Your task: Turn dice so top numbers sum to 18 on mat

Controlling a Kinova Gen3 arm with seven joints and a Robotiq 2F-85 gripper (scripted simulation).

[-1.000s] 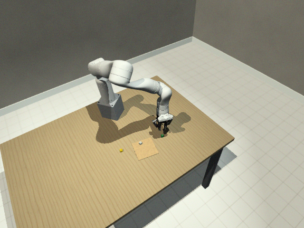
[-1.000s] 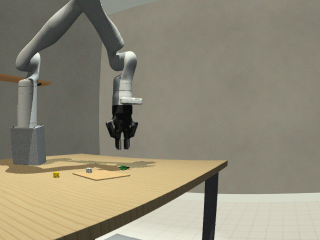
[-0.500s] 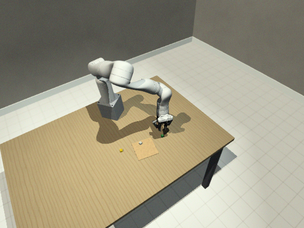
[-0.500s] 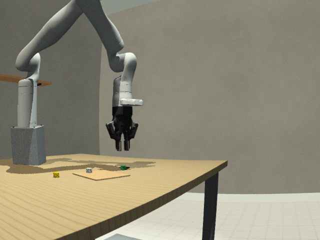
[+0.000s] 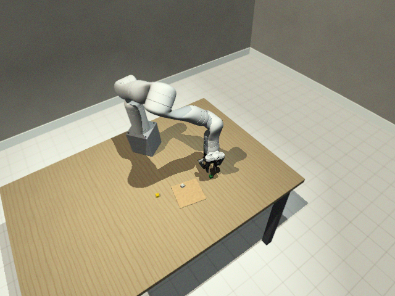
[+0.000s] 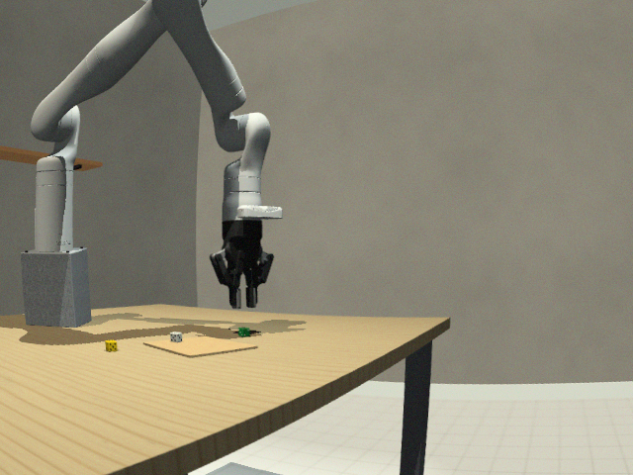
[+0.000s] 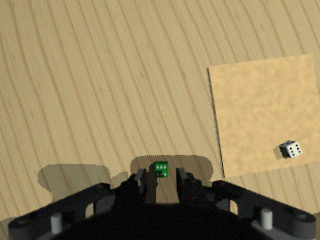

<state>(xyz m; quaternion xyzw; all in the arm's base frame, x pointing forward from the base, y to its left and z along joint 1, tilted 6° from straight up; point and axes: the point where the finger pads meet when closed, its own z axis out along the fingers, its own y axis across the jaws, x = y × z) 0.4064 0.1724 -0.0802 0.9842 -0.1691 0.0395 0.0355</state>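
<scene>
We see the gripper [image 6: 243,304] hanging above the table [image 6: 326,337], pointing straight down, with its fingers drawn in to a narrow gap and nothing between them. Directly beneath it, resting on the bare wood and in the arm's shadow, sits the green die [image 7: 161,168]. In the wrist view the die appears framed between the 2 fingertips, but the exterior view shows the fingertips clearly above the die, not touching it. The die's top face looks like a 6, though at this size we cannot be sure.

The mat [image 5: 188,193], a thin tan square, lies flat on the table just beside the green die, which is off the mat, near its edge. The white die [image 6: 175,335] stands on the mat, close to one corner; in the wrist view its faces show dark pips, but we cannot count them reliably. The yellow die [image 5: 157,195] lies on the table on the far side of the mat from the green one, near the mat but not on it.

So 1 die is on the mat and 2 are off it. The arm [image 5: 191,116] reaches out from its grey pedestal [image 5: 153,145] at the table's back edge.
</scene>
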